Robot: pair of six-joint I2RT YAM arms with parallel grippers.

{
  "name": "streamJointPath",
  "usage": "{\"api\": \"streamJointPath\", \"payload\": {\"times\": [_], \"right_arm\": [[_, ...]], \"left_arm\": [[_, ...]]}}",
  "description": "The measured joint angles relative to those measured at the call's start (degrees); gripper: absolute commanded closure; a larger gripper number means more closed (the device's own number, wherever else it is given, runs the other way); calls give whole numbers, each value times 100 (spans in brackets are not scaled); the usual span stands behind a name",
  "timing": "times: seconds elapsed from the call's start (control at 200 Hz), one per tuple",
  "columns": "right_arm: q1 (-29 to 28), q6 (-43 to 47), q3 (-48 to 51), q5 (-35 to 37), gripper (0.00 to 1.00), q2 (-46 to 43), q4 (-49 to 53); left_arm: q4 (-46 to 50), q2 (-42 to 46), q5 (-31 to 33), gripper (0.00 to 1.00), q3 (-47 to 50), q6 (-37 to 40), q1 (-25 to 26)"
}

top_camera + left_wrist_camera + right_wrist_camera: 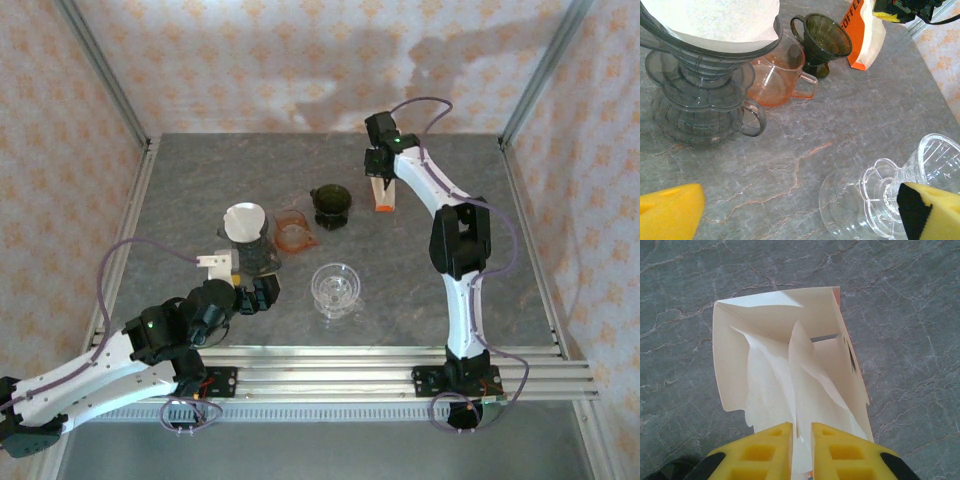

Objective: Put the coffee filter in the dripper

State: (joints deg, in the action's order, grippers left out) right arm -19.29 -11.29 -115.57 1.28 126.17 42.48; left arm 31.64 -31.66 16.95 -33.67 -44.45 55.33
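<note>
Early stage: the right gripper, jaws almost together on a coffee filter between its fingertips inside the filter box, has not yet lifted it; the left gripper gapes empty, clear dripper beside one finger.

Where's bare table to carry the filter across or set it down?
Bare table runs from the right arm to the right rail, and the far left corner behind the grey dripper is free. The middle is crowded: orange cup, green dripper, clear dripper, filter box close together.
</note>
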Motion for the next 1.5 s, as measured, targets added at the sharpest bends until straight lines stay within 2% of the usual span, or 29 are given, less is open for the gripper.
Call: {"api": "streamJointPath", "payload": {"times": [0.115, 0.265, 0.746, 1.126, 1.501], "right_arm": [[0, 4, -20, -2, 88, 0, 4], [0, 46, -61, 2, 100, 0, 15], [0, 87, 146, 2, 100, -175, -68], [0, 81, 1154, 138, 100, -1611, -402], [-221, 42, 2771, 262, 100, -3510, -682]], "left_arm": [[-2, 0, 0, 0, 0, 0, 0], [-2, -4, -2, 0, 0, -2, 0], [-11, -46, -7, 0, 0, -2, -63], [-13, -48, -9, 0, 0, -2, -63], [-13, 9, -42, 0, -2, -11, -66]]}}
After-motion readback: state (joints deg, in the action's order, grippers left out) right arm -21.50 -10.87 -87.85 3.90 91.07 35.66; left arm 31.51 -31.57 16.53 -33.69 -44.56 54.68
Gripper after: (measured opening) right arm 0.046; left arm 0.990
